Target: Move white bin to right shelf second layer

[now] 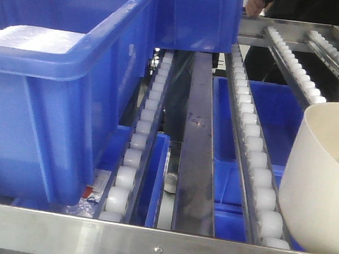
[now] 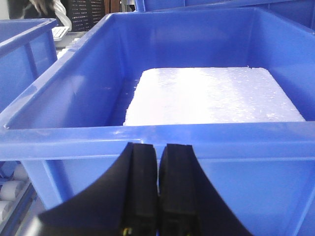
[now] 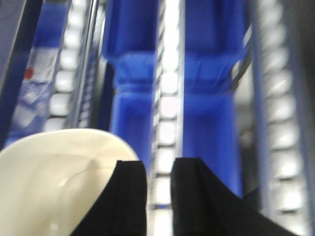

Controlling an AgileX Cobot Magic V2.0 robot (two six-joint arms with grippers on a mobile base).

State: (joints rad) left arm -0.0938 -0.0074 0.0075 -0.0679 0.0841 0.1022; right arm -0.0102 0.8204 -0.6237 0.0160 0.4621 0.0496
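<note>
No legible text, numbers or brands anywhere. A small label (image 1: 90,192) with a red patch lies under the blue crate (image 1: 51,89); its print is too blurred to read.

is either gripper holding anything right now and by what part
Left gripper is shut on nothing. The right gripper is not gripping the white bin.

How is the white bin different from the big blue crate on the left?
The white bin is cream, with smooth rounded walls; the blue crate is blue, boxy and ribbed. The crate holds a white foam slab; the bin looks empty in the right wrist view. The crate looks larger. Both are open-topped plastic containers at the roller rails.
</note>
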